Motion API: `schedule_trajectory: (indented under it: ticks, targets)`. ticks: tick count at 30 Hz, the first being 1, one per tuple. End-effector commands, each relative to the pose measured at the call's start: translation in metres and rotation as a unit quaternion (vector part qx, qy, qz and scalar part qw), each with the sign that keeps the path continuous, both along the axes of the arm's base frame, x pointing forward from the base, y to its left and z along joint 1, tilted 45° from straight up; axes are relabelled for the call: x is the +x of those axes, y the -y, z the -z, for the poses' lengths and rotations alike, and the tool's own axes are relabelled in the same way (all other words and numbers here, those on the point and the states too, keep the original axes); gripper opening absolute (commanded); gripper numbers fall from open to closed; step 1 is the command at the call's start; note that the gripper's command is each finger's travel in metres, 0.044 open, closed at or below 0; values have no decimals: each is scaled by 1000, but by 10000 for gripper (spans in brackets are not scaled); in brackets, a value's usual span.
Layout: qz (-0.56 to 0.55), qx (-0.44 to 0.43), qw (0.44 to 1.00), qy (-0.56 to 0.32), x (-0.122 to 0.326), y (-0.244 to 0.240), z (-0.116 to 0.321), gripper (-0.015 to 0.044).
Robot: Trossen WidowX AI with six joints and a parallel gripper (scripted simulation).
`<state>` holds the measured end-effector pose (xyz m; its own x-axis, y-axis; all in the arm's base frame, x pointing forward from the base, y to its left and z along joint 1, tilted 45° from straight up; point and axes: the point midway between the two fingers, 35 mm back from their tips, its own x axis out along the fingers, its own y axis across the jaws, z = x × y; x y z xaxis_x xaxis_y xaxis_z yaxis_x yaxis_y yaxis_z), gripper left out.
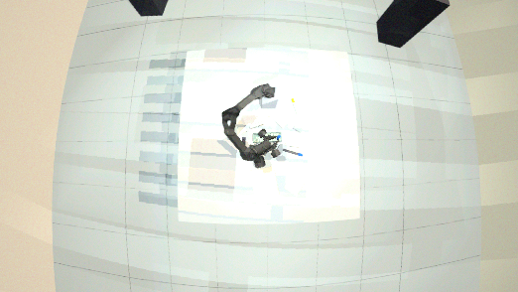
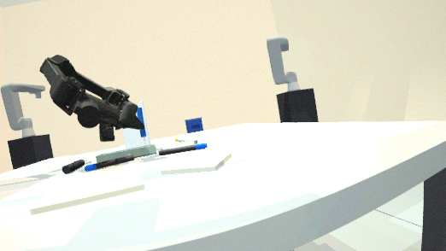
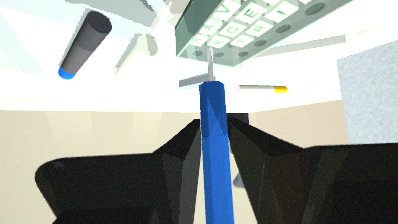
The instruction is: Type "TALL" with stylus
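The stylus (image 1: 279, 137) (image 2: 141, 121) (image 3: 215, 150) is being held above the white tabletop (image 1: 327, 174) (image 2: 299, 171) (image 3: 165, 102), its blue barrel clamped between the two fingers of the tool (image 1: 278, 139) (image 2: 143, 126) (image 3: 213, 124). The tabletop is carrying everything else; no container is showing its contents. Next in size, the dark arm (image 1: 238, 141) (image 2: 96, 108) is curving over the tabletop, its tool reaching the keyboard (image 1: 258, 137) (image 2: 126, 153) (image 3: 230, 37). In the wrist view the keyboard is lying from twelve to two o'clock of the tool, with lettered keys showing. The stylus is standing nearly upright in the exterior view; in the wrist view its long axis is running from six to twelve o'clock, its thin grey tip (image 3: 210, 65) pointing at twelve, overlapping the keyboard's edge; contact cannot be told. Smaller, a dark blue-ended pen (image 3: 85, 45) is lying at ten o'clock of the tool, and a yellow-ended one (image 1: 293, 100) (image 2: 184, 140) (image 3: 262, 89) at one o'clock.
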<state>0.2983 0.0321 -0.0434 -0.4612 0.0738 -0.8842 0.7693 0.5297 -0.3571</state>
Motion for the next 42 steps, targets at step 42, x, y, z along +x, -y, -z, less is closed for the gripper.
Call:
schedule_trajectory:
  ticks: [42]
  targets:
    - [-3,-1,1000,0,3,14,14,81]
